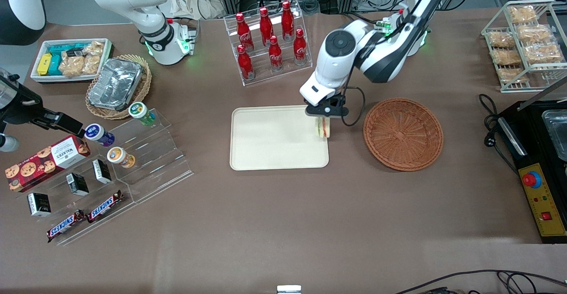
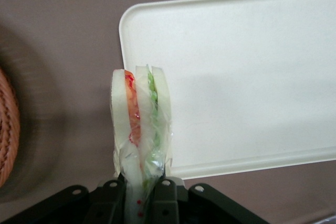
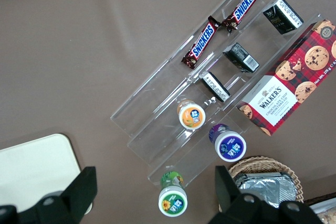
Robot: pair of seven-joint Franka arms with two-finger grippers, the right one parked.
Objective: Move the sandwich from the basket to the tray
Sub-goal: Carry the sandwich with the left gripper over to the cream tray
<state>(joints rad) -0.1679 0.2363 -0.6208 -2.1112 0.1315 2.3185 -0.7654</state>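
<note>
The claw [image 1: 324, 117] of the working arm sits at the centre of the front view, over the edge of the tray [image 1: 266, 143] that faces the basket [image 1: 403, 133]. Its fingers are closed narrowly on the sandwich [image 1: 323, 127], which hangs clear of the basket and above the tray's rim.

In the left wrist view the sandwich [image 2: 140, 124] stands on edge between the black fingers [image 2: 167, 203], its pale bread slices enclosing an orange-red layer and a green layer under a clear wrap. The cream tray [image 2: 247, 77] lies beneath it, and the sandwich overlaps the tray's rounded corner and short edge. A sliver of the reddish-brown basket [image 2: 6, 129] shows on the brown tabletop [image 2: 58, 30], apart from the tray.

In the front view the basket lies right of centre and holds nothing visible. The tray lies at centre with its surface bare apart from the overlapping sandwich.

Other items noted in the front view:
- A clear rack of red cola bottles [image 1: 270, 37] stands at upper centre.
- A tan wicker basket with a foil container [image 1: 116, 83] is at upper left.
- A clear stepped stand carrying Snickers bars [image 1: 84, 218] occupies the lower left.
</note>
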